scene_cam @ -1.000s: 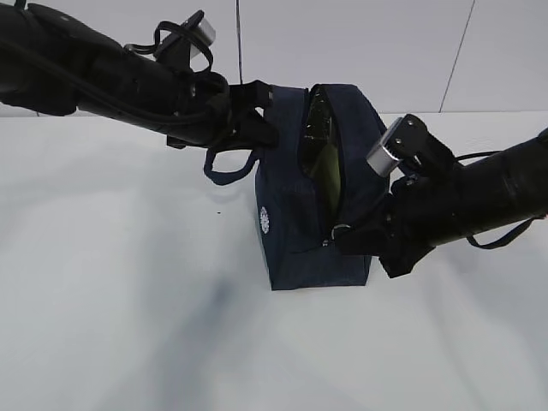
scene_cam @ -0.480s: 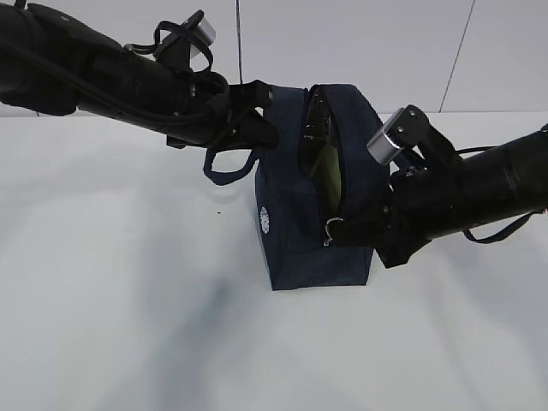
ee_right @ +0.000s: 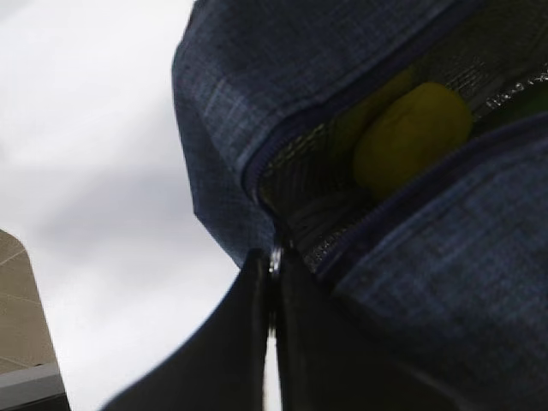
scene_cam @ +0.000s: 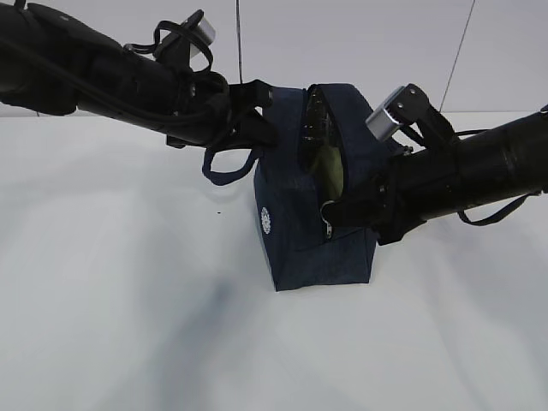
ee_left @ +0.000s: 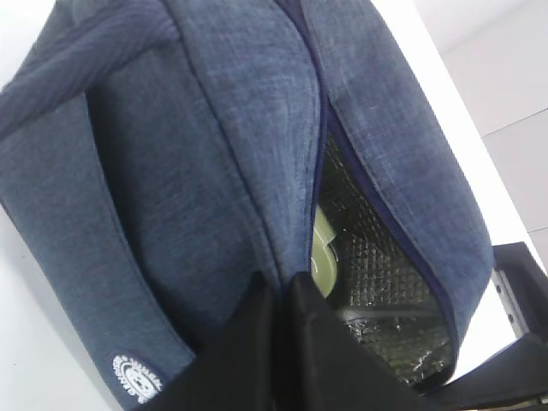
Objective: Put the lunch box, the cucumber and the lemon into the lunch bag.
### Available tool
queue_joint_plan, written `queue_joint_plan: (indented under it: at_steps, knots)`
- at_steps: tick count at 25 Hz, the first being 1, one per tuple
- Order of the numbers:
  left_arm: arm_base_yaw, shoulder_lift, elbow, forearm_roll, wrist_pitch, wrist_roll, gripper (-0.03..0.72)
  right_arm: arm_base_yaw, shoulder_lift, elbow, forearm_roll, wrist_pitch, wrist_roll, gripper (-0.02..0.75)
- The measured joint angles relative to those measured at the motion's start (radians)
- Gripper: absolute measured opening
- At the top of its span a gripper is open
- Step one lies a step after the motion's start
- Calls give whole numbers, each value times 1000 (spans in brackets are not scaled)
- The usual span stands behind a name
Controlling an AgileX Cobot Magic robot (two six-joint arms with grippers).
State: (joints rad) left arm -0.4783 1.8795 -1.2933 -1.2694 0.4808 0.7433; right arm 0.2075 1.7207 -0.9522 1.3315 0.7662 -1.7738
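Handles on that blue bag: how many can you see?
1. One loop handle hangs off the lunch bag on its left side, just under the left gripper. A second may be hidden behind the right gripper and its arm.

Lunch bag [scene_cam: 312,231] on white table [scene_cam: 128,325]

Two thick arms, matte black throughout, built of rounded tubular links. Left arm [scene_cam: 94,73] wrapped with black cable running along the link and looping up near the wrist; a small silver-grey cylindrical camera housing [scene_cam: 202,31] mounted on top. Right arm [scene_cam: 488,167] likewise black, carried a matching silver-capped housing [scene_cam: 390,110] on a black bracket, with a thin black cable hanging in a loop beneath. Flat, black, tapered fingers [ee_right: 257,342], smooth and unmarked.
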Motion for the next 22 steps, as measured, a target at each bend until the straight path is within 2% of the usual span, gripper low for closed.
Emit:
queue_joint_plan:
  at_steps: [16, 22]
  knots:
    - [0, 0, 0, -1, 0, 0, -5, 0, -70, 0, 6, -2, 45, 7]
    - [0, 0, 0, -1, 0, 0, -5, 0, -83, 0, 60, -4, 58, 7]
